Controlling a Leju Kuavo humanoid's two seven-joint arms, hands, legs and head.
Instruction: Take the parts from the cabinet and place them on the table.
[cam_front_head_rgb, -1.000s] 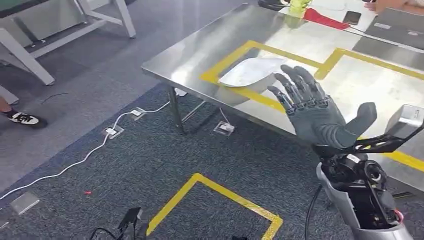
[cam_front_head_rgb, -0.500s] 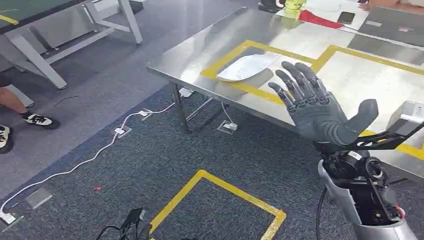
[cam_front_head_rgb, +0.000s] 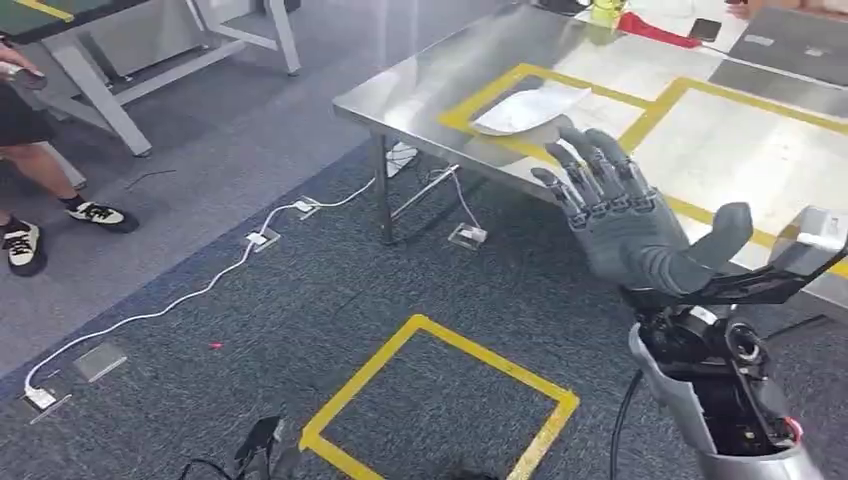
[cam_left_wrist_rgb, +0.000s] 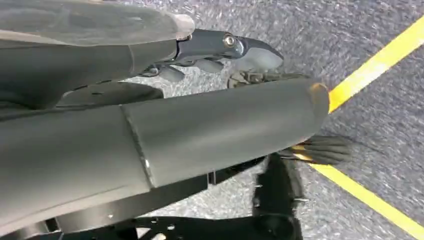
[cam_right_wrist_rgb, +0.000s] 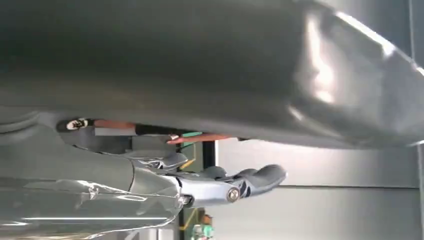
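Head view: right hand (cam_front_head_rgb: 630, 225) raised at right of frame, fingers spread, holding nothing. White part (cam_front_head_rgb: 530, 108) lies on the steel table (cam_front_head_rgb: 420, 85) in the upper middle, inside yellow tape.

Left wrist view: left hand (cam_left_wrist_rgb: 235, 47) state cannot tell.

Risk: the raised hand may sweep the table edge or nudge the part.

On my feed the right hand (cam_front_head_rgb: 640, 235) is matte grey with darker ribbed fingers (cam_front_head_rgb: 590, 175), mounted on a silver forearm (cam_front_head_rgb: 735, 425) with exposed black joints, a black cable and red wiring.
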